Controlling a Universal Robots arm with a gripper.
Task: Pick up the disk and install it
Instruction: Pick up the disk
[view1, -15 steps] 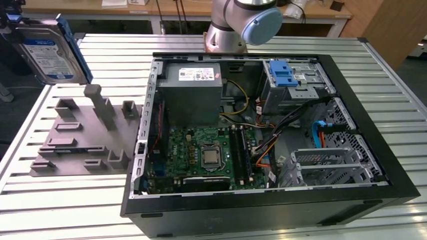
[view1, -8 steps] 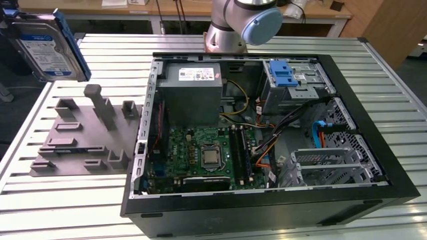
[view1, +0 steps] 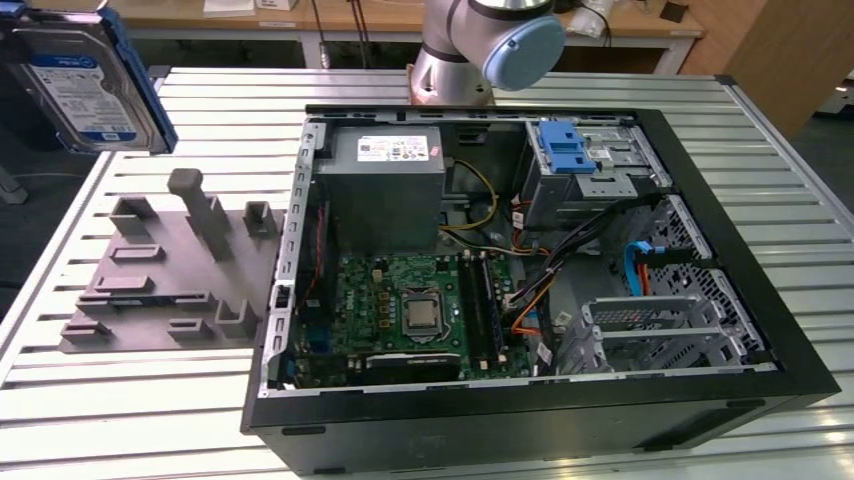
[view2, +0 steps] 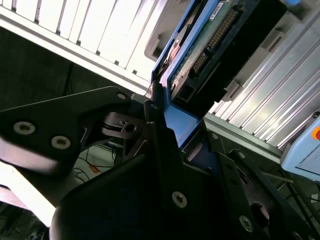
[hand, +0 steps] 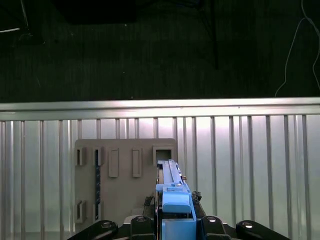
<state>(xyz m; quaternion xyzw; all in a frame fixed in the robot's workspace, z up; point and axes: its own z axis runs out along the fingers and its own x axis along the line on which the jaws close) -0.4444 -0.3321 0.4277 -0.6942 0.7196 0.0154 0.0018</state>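
One step looks done: the end effector clamps the disk by its blue frame, high at the exterior view's upper left, well apart from the open computer case. Installing, we judge, needs it squared to a bay.

A grey slotted fixture plate lies on the ribbed metal worktop beneath the gripper, an open computer case farther off beside it.

Disk clipped!
The disk runs off the exterior view's top edge, label print too small to tell.
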